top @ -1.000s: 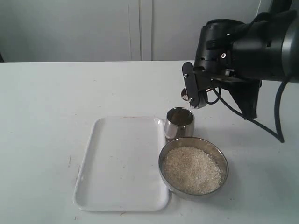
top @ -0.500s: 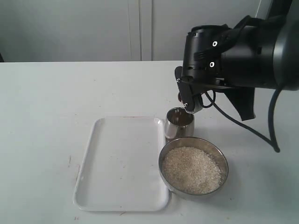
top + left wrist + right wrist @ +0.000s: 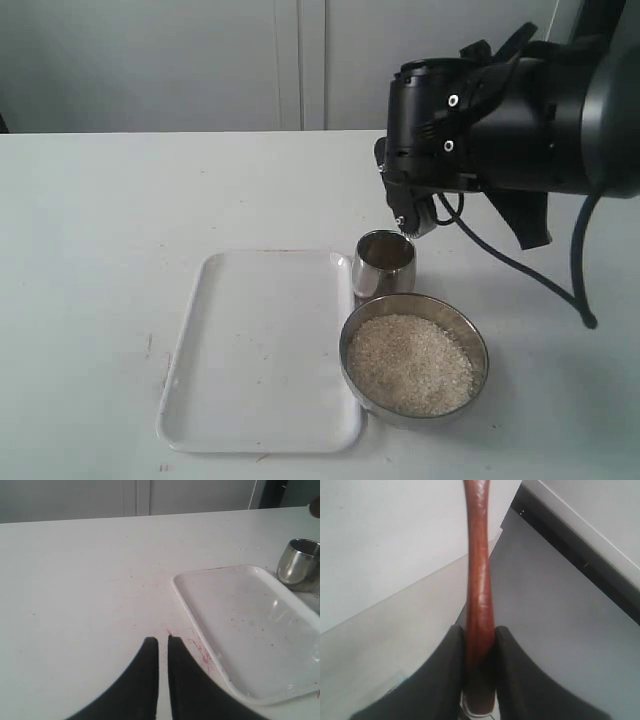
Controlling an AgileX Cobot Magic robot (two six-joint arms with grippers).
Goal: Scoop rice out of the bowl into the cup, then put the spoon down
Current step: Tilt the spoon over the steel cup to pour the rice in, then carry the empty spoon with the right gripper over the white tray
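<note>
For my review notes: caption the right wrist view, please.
Right gripper clamped on the wooden spoon by its slim handle.

I can read no text, label, brand, number or sign in any view. The cup (image 3: pixel 382 275), the bowl (image 3: pixel 347 352) and the white tray (image 3: pixel 260 350) in the lower middle of the exterior frame are plain, and the pale dots (image 3: pixel 453 100) on my black arm (image 3: pixel 520 130) at upper right are not letters. The reddish marks (image 3: pixel 199 649) on the desk (image 3: pixel 75 605) beside the tray are smears, not characters.
</note>
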